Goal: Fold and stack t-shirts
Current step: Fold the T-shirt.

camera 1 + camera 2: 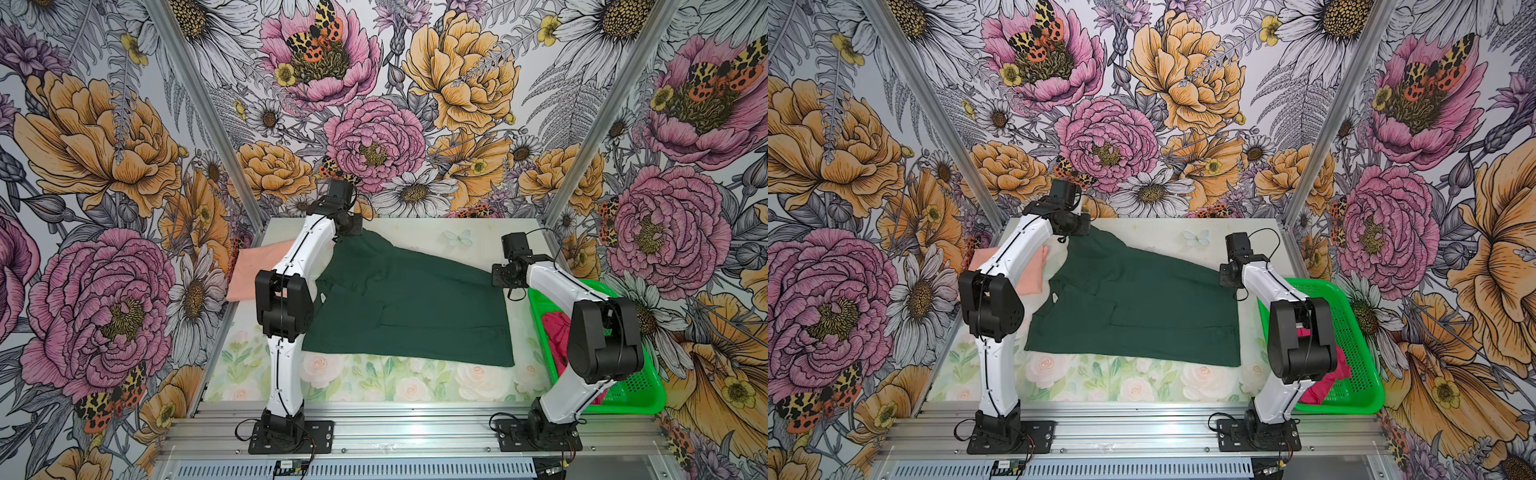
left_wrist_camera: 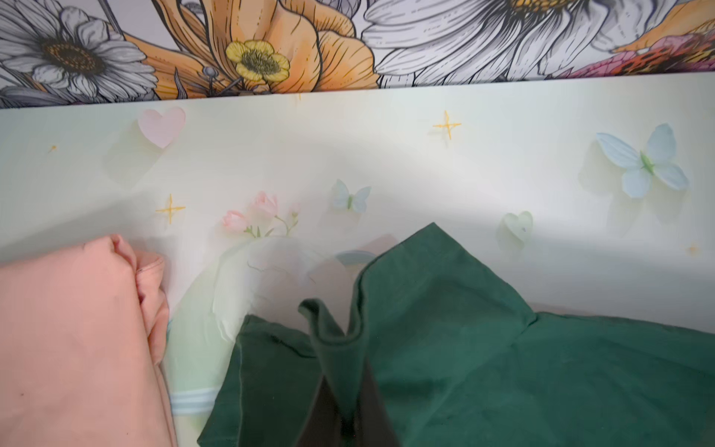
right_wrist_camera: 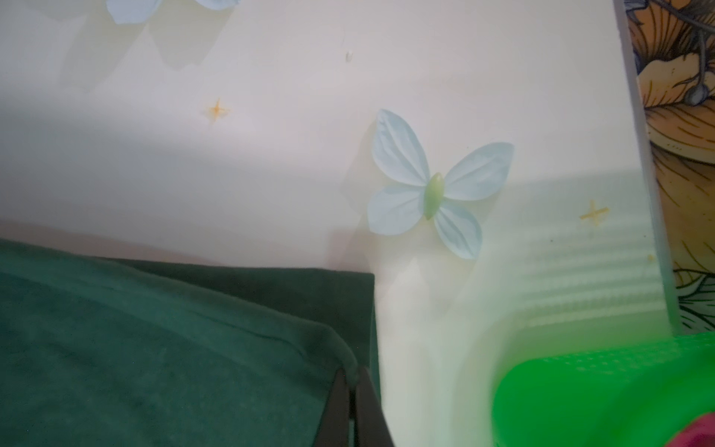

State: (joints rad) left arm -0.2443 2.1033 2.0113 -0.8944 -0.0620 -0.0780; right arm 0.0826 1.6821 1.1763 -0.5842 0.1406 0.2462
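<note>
Right arm [image 1: 598, 332] hides much of the crimson-pink t-shirt [image 1: 555, 328]; left arm [image 1: 286, 299] covers part of the peach t-shirt [image 1: 253, 270].

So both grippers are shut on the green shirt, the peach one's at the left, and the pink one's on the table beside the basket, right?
Not quite. The pink shirt lies inside the basket, not beside it; both top views show that. The left gripper and right gripper are shut on the green shirt, peach shirt at the left.
</note>
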